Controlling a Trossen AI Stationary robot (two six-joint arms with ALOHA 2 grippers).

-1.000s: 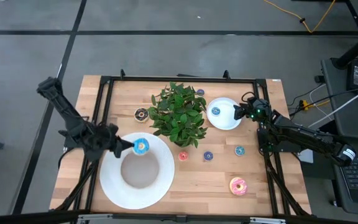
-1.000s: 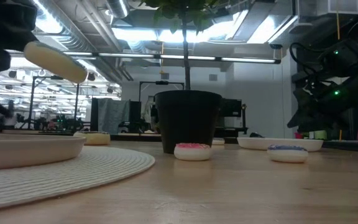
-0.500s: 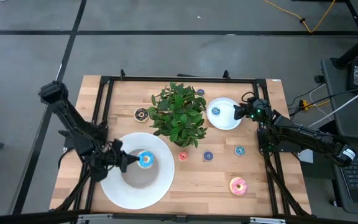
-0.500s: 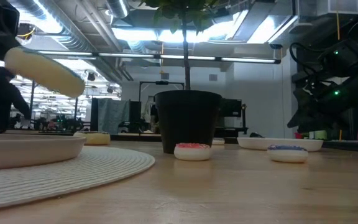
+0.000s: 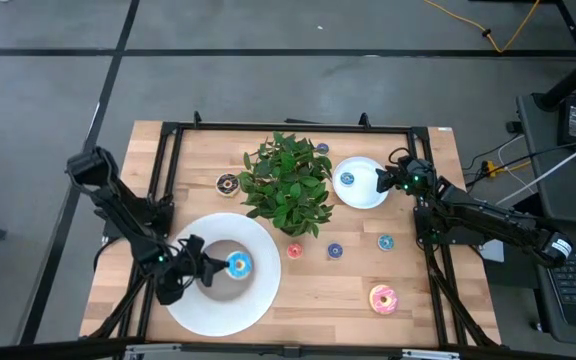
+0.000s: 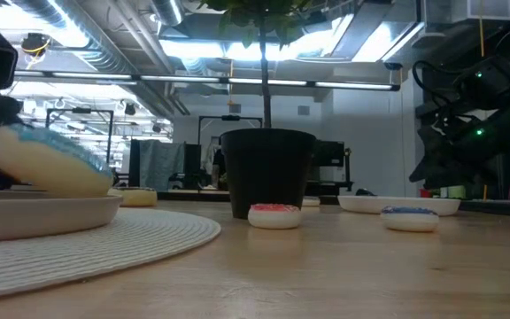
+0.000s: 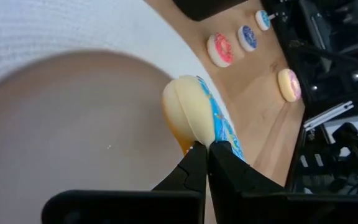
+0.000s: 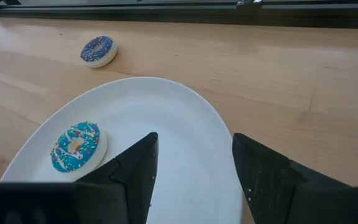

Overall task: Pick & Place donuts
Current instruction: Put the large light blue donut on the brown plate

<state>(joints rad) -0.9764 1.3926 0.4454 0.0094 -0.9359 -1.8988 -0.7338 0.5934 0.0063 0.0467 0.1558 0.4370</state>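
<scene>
Counting eight donuts and two white plates from up top. My left gripper [image 5: 211,268] is pinched shut on the light-blue-frosted donut [image 5: 237,266], tilted just over the big plate [image 5: 218,310]. My right gripper [image 5: 388,181] waits half open beside the small plate [image 5: 364,195], which holds one teal donut [image 5: 347,179].

Two dark jointed arms [image 5: 128,215], green lights on the right.

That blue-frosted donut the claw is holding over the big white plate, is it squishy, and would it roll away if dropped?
The blue-frosted toy donut probably is squishy: the left claw, shut on its rim, leaves a visible dent. It looks light, hanging from that small pinch. Held on edge, it might roll briefly, though the large white plate should catch it.
</scene>
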